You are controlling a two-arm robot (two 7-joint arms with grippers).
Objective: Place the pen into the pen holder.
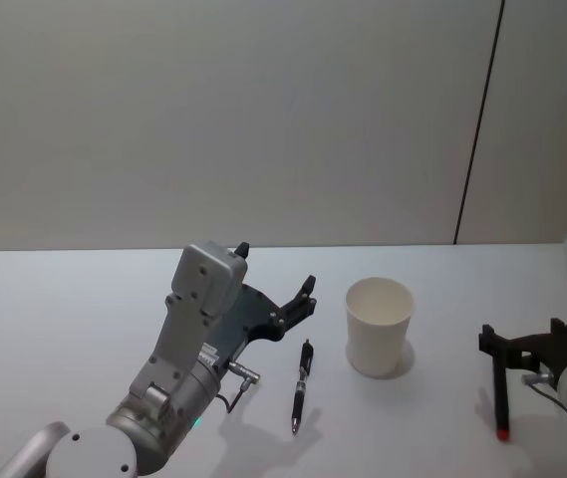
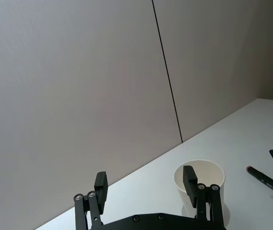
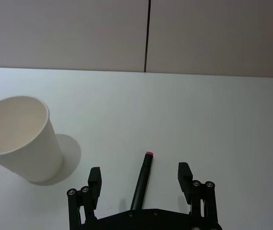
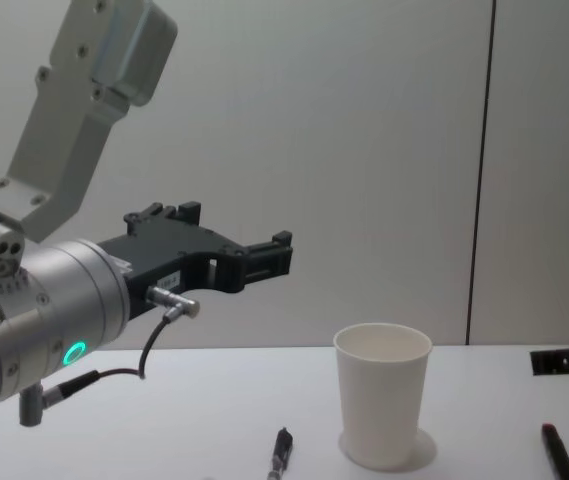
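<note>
A black pen (image 1: 301,386) lies on the white table left of the pen holder (image 1: 380,324), a white paper cup standing upright and empty. My left gripper (image 1: 276,266) hangs open in the air above and behind this pen, holding nothing. Its right finger partly covers the pen holder (image 2: 202,173) ahead. A second black pen with a red tip (image 1: 501,396) lies right of the cup. My right gripper (image 3: 139,182) hovers open over that red-tipped pen (image 3: 146,167), one finger on each side, apart from it. From the chest, the pen holder (image 4: 384,405) stands between the two pens (image 4: 281,455) (image 4: 557,448).
The white table (image 1: 84,299) ends at a grey wall with a dark vertical seam (image 1: 477,119). Bare tabletop spreads to the left and behind the cup.
</note>
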